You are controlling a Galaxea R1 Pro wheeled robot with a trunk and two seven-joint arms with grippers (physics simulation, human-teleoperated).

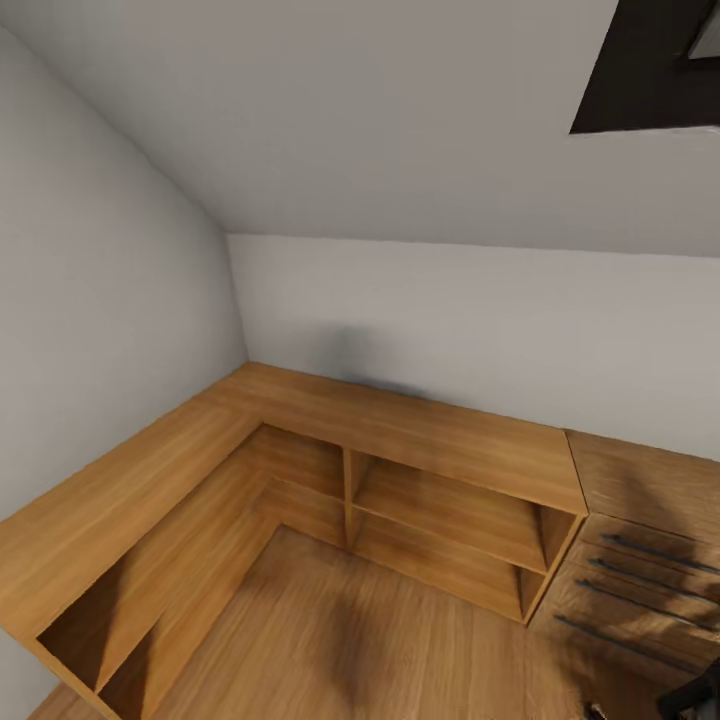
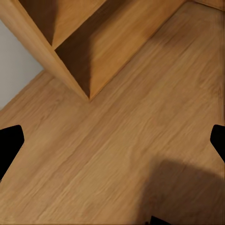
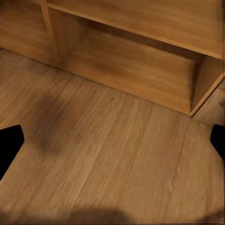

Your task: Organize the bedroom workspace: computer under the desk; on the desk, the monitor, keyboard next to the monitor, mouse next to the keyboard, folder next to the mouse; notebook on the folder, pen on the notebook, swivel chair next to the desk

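Shelving (image 1: 400, 470) fills the far corner; no desk things in sight, so I judge everything's left. Left gripper (image 2: 112, 140) and right gripper (image 3: 112, 140) spread wide, holding nothing.

You're facing a corner of the bedroom (image 1: 400, 130): grey sloped ceiling, a dark-framed skylight (image 1: 650, 70) at upper right, and light wood floor (image 1: 380, 640) below low wooden shelving.

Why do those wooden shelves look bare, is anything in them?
Empty. The low wooden shelving shows bare boards in its open compartments in the head view, nothing stored inside.
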